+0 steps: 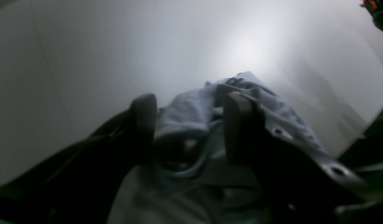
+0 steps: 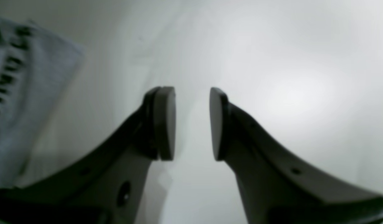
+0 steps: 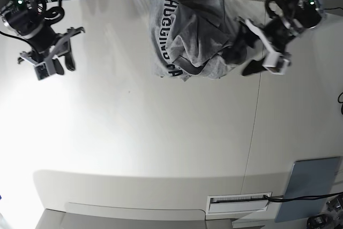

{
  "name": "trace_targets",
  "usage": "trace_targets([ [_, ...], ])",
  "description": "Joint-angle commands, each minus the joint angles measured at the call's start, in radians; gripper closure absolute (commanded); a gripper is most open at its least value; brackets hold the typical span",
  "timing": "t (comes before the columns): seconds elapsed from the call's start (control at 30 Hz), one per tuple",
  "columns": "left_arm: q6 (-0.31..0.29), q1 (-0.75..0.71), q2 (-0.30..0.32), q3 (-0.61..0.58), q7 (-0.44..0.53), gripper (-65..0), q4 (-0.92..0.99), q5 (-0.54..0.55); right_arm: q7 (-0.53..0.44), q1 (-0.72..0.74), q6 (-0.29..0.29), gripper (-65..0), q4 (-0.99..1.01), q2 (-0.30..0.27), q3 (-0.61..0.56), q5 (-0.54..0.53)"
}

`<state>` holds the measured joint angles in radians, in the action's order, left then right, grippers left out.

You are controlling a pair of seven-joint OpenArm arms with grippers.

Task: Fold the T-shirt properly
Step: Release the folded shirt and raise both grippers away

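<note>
Two grippers, both empty: the left gripper has its jaws part open above the T-shirt, at the garment's edge nearest that arm. The right gripper stands released, holding nothing, well apart from the T-shirt, which lies crumpled on the white table between both arms.

Heather-grey T-shirt with black block lettering along one side. Off-white, plain table. Flat blue-grey pad. Black left gripper and right gripper, dark grey pads.
</note>
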<state>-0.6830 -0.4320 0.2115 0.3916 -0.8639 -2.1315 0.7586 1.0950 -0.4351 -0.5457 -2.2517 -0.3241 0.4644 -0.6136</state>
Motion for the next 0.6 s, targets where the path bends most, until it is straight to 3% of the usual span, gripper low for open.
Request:
trace_targets([
  [0.0, -0.006, 0.004, 0.004, -0.031, 0.022, -33.3, -0.016, 0.001, -0.026, -0.009, 0.003, -18.8, -0.018, -0.016, 0.014, -0.014],
  [0.1, 0.008, 0.018, 0.005, -0.148, 0.023, -33.3, -0.016, -0.069, -0.026, -0.029, 0.004, -18.9, -0.018, -0.019, 0.019, -0.014],
  [0.23, 0.107, 0.064, 0.005, -0.277, 0.026, -33.3, -0.011, -0.207, -0.025, -0.033, 0.004, -18.8, -0.018, -0.019, 0.019, -0.014],
  [0.5, 0.194, 0.103, 0.005, -0.401, 0.026, -33.2, 0.091, -0.338, -0.024, -0.033, 0.004, -18.8, -0.018, -0.019, 0.019, -0.014],
  [0.57, 0.188, 0.097, 0.005, -0.4, 0.024, -27.2, 0.091, -0.335, -0.026, -0.033, 0.004, -18.8, -0.018, -0.02, 0.019, -0.014],
])
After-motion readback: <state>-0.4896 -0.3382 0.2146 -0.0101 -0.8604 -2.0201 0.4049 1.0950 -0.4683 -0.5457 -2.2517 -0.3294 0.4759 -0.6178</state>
